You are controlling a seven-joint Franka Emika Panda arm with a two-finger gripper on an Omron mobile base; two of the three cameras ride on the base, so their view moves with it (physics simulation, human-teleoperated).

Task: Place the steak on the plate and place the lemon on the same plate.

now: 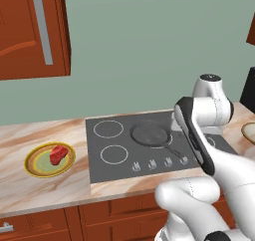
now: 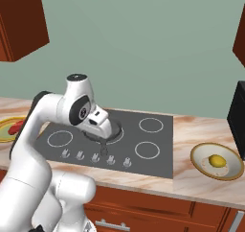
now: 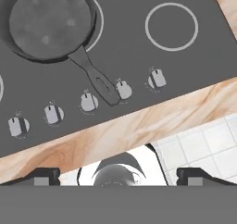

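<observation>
The plate (image 1: 29,163) with its yellow-orange rim lies on the counter left of the stove. The red steak (image 1: 58,154) rests on its green centre; both also sit at the left edge of the right base view, plate (image 2: 5,136) and steak (image 2: 16,125). The yellow lemon (image 2: 217,160) lies in a pale tan dish (image 2: 194,160) right of the stove. My gripper (image 3: 119,176) hangs open over the stove's front edge, near the frying pan's handle, with nothing between its widely spread fingertips (image 3: 46,174).
A dark grey frying pan (image 3: 48,21) sits on the stove's middle burner, handle (image 3: 95,79) pointing at the row of knobs (image 3: 88,102). A black appliance (image 2: 237,125) stands behind the tan dish. Wall cabinets (image 1: 30,31) hang overhead.
</observation>
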